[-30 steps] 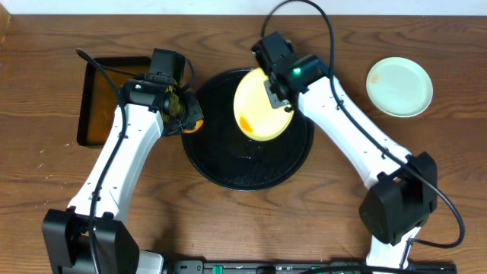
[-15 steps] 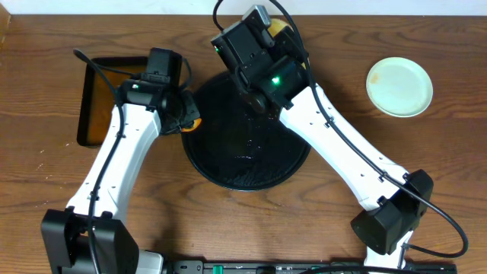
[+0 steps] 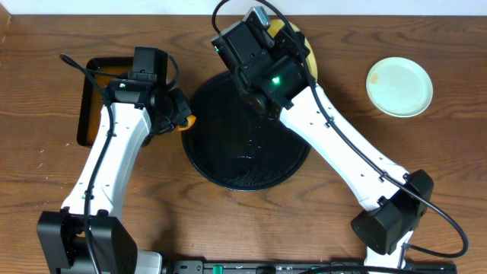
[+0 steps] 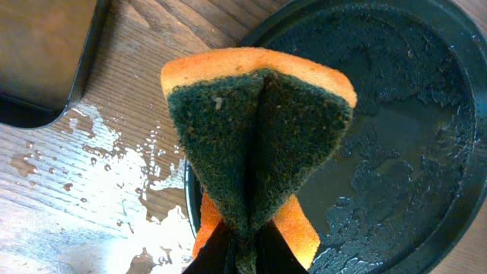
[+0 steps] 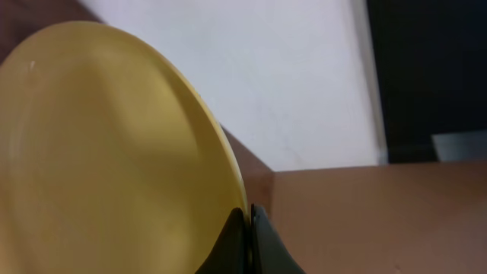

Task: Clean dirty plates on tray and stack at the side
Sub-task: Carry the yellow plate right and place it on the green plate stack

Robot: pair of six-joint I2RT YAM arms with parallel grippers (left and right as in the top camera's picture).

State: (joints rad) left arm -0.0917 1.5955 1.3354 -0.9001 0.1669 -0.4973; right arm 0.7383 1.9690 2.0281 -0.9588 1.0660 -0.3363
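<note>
The tray — wet, glossy black — sits on a water-splashed wooden table.

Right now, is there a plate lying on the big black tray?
No, nothing lies on the wet tray; the right gripper holds the yellow plate.

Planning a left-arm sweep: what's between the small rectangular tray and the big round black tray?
Overhead view: the left gripper, shut on the sponge, hangs there. Left wrist view: water splashes on the table below.
</note>
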